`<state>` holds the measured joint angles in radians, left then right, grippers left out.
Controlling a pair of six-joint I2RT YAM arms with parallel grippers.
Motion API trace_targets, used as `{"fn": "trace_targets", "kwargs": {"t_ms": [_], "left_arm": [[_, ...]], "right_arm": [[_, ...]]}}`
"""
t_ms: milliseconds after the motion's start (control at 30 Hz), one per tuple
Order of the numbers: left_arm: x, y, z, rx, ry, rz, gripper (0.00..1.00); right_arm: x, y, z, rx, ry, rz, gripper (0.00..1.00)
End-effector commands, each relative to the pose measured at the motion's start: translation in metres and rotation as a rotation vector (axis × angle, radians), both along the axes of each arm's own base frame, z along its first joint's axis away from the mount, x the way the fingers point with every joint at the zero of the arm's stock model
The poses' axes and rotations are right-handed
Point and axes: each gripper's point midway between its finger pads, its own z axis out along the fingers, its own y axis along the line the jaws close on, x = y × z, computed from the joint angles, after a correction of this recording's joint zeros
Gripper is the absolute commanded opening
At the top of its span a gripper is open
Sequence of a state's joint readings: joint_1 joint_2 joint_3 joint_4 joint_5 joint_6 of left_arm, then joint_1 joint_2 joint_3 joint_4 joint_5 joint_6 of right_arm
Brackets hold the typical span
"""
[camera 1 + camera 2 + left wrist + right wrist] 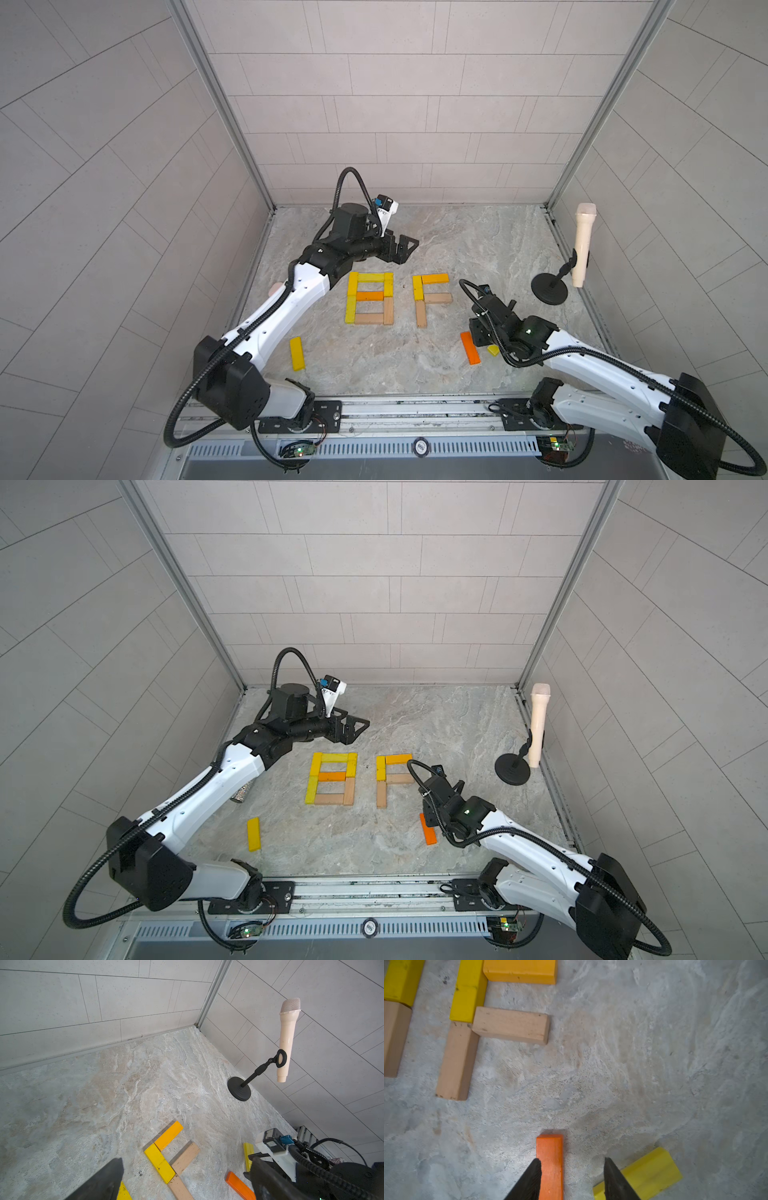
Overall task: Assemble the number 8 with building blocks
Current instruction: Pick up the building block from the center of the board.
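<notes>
Top view: fourteen building blocks [370, 296]

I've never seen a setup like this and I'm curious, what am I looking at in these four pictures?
Two robot arms work at a stone-patterned table. Two pictures look down from overhead; the other two come from cameras on the wrists. Wooden blocks form a finished eight and, beside it, an unfinished figure. A loose yellow block lies apart, and a microphone stands at the edge. The left gripper hangs open and empty. The right gripper straddles an orange block, jaws not yet closed; a second yellow block lies beside it.
</notes>
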<state>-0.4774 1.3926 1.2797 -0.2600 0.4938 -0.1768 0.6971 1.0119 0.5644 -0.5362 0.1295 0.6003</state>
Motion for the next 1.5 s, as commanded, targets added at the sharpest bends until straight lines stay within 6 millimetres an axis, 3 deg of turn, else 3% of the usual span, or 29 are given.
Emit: {"fn": "trace_targets", "kwargs": {"t_ms": [0,67,233,667,967,1467], "left_arm": [[-0.007,0.001,0.01,0.002,-0.062,-0.035,1.0],[-0.006,0.0,0.008,0.007,-0.059,-0.039,1.0],[-0.005,0.0,0.004,0.013,-0.048,-0.042,1.0],[-0.003,-0.002,-0.002,0.021,-0.036,-0.043,1.0],[-0.002,-0.002,-0.002,0.015,-0.028,-0.043,1.0],[-0.003,-0.003,0.0,0.006,-0.027,-0.047,1.0]], "right_arm": [[-0.003,-0.002,-0.009,-0.014,0.049,0.031,0.5],[-0.002,-0.003,-0.015,-0.021,0.069,0.031,0.5],[-0.005,0.016,-0.024,0.043,0.125,0.095,0.5],[-0.016,0.019,-0.038,0.027,0.153,0.112,0.49],[-0.012,0.02,-0.045,-0.013,0.153,0.102,0.49],[-0.011,0.021,-0.054,-0.017,0.171,0.075,0.4]]}}
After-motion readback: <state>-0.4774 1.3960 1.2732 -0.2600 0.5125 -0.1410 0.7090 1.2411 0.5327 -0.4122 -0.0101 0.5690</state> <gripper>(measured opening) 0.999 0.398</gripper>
